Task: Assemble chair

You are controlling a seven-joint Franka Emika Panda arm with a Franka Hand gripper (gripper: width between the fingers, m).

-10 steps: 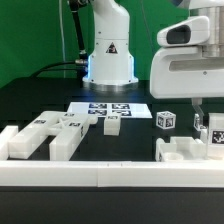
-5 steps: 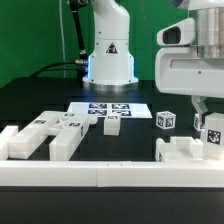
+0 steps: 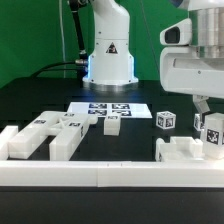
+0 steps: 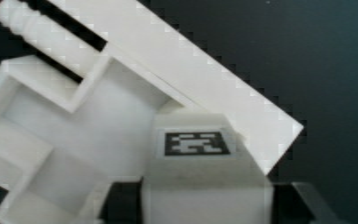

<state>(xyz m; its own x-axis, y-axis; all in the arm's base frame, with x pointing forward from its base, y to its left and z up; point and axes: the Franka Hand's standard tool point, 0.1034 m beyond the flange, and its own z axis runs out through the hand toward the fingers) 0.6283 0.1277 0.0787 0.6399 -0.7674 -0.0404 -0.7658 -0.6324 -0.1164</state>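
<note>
The gripper (image 4: pixel 206 202), pinching the post (image 4: pixel 197 160) narrowly, has just turned it in place and is about to let go.

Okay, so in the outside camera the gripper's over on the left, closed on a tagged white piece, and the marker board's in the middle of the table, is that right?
Not quite: the exterior view shows the gripper on its right, not its left. The rest holds: it is closed on a tagged white piece, and the marker board lies in the middle of the table.
</note>
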